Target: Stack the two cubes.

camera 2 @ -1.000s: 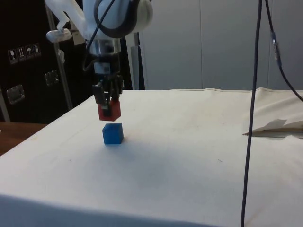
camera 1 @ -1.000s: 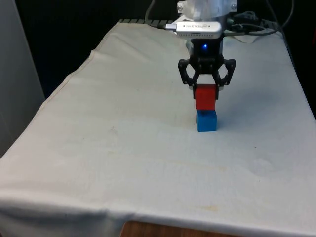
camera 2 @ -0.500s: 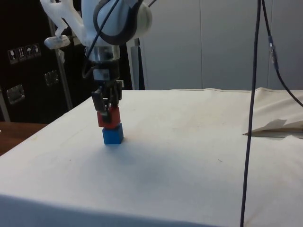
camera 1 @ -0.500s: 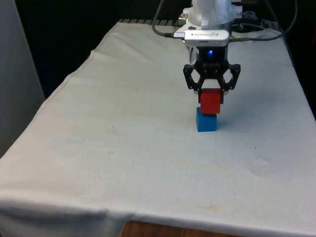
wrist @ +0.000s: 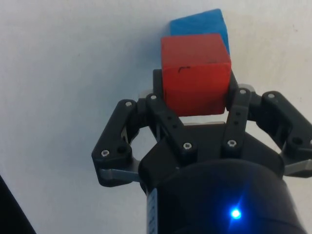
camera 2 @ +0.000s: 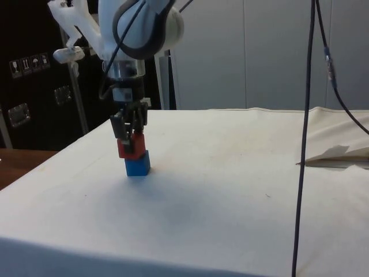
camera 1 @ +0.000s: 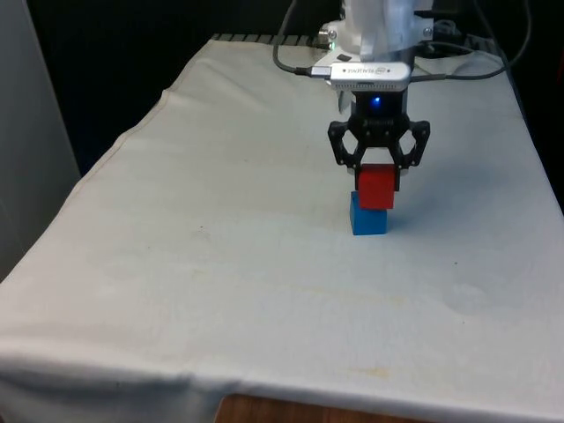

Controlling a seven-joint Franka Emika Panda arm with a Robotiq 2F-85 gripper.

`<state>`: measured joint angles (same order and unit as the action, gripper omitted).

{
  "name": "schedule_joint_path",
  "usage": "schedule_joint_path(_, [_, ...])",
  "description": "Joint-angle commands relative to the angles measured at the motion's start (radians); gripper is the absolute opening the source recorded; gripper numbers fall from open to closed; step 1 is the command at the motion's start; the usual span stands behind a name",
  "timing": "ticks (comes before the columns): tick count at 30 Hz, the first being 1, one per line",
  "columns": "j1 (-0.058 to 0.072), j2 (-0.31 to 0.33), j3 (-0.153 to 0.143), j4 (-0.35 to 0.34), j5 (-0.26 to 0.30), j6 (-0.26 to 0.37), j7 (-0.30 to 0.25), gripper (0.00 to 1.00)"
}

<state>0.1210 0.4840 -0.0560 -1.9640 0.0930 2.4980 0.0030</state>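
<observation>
Clamping the small red cube (camera 1: pixel 376 186), the black two-finger gripper (camera 1: pixel 379 167) is setting it on the small blue cube (camera 1: pixel 367 220) mid-table, slightly offset toward the front view's right. Centring it squarely before releasing looks wise.

Upper cube (camera 1: pixel 376 186): red
Lower cube (camera 1: pixel 367 218): blue
Claw (camera 1: pixel 379 167): black
Arm (camera 2: pixel 135 23): white
Desk (camera 1: pixel 220 264) cloth: plain white
Cable (camera 2: pixel 305 144): black
</observation>
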Motion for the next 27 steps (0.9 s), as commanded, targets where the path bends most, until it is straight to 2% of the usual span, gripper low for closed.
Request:
schedule_joint_path(1, [-0.007, 0.005, 0.008, 0.005, 0.012, 0.006, -0.009, 0.02])
schedule_joint_path(6, [-0.008, 0.004, 0.003, 0.005, 0.007, 0.002, -0.009, 0.02])
schedule_joint_path(7, [-0.003, 0.002, -0.001, 0.002, 0.000, 0.001, -0.003, 0.02])
schedule_joint_path(8, [-0.008, 0.004, 0.002, 0.004, 0.005, 0.002, -0.009, 0.02])
schedule_joint_path(24, [-0.004, 0.002, -0.002, 0.002, 0.000, 0.000, -0.006, 0.02])
schedule_joint_path(26, [-0.004, 0.002, -0.002, 0.002, 0.000, 0.000, -0.006, 0.13])
schedule_joint_path(27, [-0.004, 0.002, -0.002, 0.002, 0.000, 0.000, -0.006, 0.13])
